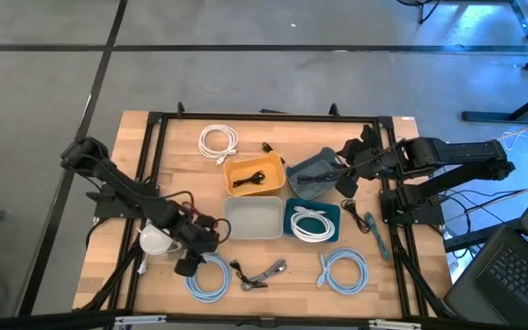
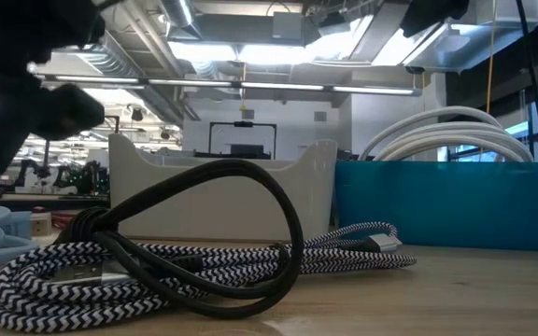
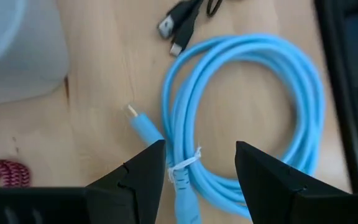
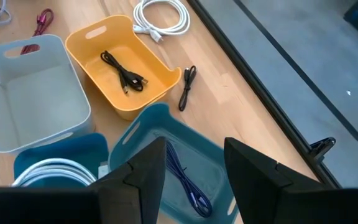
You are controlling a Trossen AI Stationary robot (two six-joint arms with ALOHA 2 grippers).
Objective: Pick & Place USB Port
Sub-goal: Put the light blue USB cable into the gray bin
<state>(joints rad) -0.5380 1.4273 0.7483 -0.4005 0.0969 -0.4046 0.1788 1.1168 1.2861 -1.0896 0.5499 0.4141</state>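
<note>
White bin (image 1: 253,218) mid-counter (image 1: 177,156) as landmark. Yellow bin (image 1: 255,176) just behind it, black cable (image 4: 124,72) inside. Teal bin (image 1: 313,223) touching its right side, white cable (image 1: 312,224) inside. Grey-blue bin (image 1: 314,174) behind-right, dark blue cable (image 4: 185,180) inside. Loose white coil (image 1: 218,141) far behind. Braided cable (image 1: 262,272) in front; second blue coil (image 1: 345,271) front-right. No readable writing.

Left claw (image 3: 196,168) front-left of white bin, spread, hovering over light-blue USB cable (image 3: 241,118). Right claw (image 4: 194,163) spread above grey-blue bin, arm reaching in from right.
</note>
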